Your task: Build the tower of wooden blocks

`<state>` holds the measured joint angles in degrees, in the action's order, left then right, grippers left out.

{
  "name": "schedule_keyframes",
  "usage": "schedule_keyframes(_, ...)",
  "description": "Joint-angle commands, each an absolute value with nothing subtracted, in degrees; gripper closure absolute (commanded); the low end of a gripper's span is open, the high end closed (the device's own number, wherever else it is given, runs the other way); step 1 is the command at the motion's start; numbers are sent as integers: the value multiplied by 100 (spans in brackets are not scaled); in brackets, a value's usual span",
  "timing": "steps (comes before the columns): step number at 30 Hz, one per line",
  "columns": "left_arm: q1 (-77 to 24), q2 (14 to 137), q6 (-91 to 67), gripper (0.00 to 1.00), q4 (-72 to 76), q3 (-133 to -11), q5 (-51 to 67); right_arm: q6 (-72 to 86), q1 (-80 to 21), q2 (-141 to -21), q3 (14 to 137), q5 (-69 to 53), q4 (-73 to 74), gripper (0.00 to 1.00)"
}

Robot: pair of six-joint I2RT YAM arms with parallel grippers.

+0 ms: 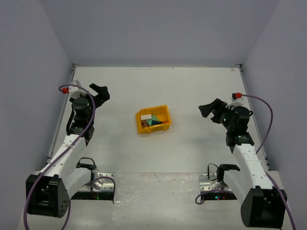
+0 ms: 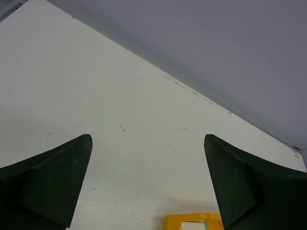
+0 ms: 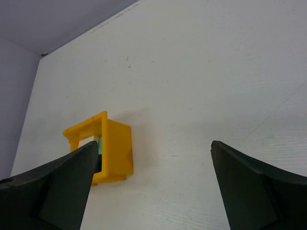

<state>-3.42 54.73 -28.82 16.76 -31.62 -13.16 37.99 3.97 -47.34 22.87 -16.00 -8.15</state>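
The wood blocks lie loose inside a yellow bin (image 1: 165, 117) at the table's middle: a pale block (image 1: 146, 116), a green piece (image 1: 154, 120) and a dark one beside them. No block stands outside the bin. My left gripper (image 1: 101, 91) hangs open at the far left, well away from the bin. My right gripper (image 1: 208, 110) is open too, to the bin's right. In the left wrist view the gripper (image 2: 147, 139) holds nothing, and the bin's rim (image 2: 189, 219) peeks in at the bottom. The right wrist gripper (image 3: 153, 143) frames bare table, with the bin (image 3: 117, 146) at its left finger.
The white table (image 1: 192, 86) is walled by grey panels at the back and both sides. Purple cables loop off each arm. Both arm bases (image 1: 45, 194) sit at the near edge.
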Motion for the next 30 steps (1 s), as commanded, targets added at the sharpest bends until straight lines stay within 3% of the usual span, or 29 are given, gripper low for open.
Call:
schedule_keyframes(1, -369, 5254, -2900, 0, 2121, -3096, -1055, 3594, 137, -5264, 2788, -2402, -970, 1)
schedule_keyframes(6, -369, 5142, -3016, 0, 2074, -3067, -913, 2662, -1562, -5928, 3380, -1014, -557, 1)
schedule_keyframes(11, -374, 5146, -3279, 0, 1903, -2993, -821, 2399, -2445, -7082, 4120, -207, -114, 1)
schedule_keyframes(24, -378, 5616, -3237, 0, 1928, -3012, -82, 2376, -3123, -8847, 4910, 349, -204, 4)
schedule_keyframes(26, -378, 5707, -3219, 0, 1954, -3017, -66, 2382, -3162, -9067, 4898, 265, -412, 12)
schedule_keyframes(30, -378, 5837, -3203, 0, 1941, -3057, -79, 2321, -3356, -9399, 5009, 679, -571, 46)
